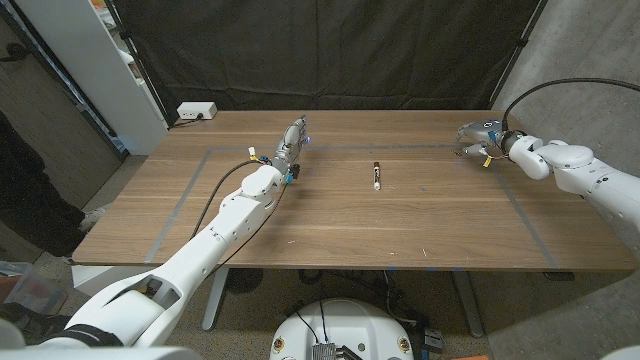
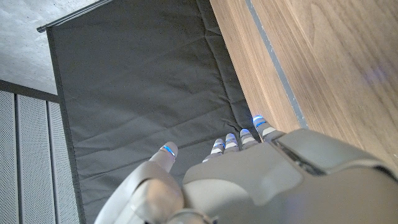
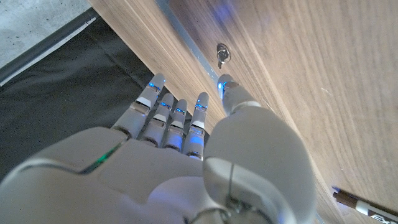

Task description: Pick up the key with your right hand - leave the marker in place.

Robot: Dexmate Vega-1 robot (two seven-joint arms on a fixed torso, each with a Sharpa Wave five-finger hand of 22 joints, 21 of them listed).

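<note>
A small metal key (image 3: pixel 222 54) lies on the wooden table (image 1: pixel 330 225) beside a grey tape line, just beyond my right hand's fingertips (image 3: pixel 225 83). My right hand (image 1: pixel 481 140) hovers at the table's far right with fingers stretched out and nothing in them; its thumb tip is closest to the key. The black-and-white marker (image 1: pixel 376 176) lies mid-table, well to the left of that hand; its tip also shows at the marker (image 3: pixel 367 208) in the right wrist view. My left hand (image 1: pixel 290 142) stands near the table's far middle-left, fingers straight, holding nothing.
A white box (image 1: pixel 196 110) sits at the table's back left corner. Grey tape lines (image 1: pixel 190 195) frame a rectangle on the tabletop. A black curtain (image 1: pixel 330 50) hangs behind the table, and a white shelf (image 1: pixel 90 60) stands at the left.
</note>
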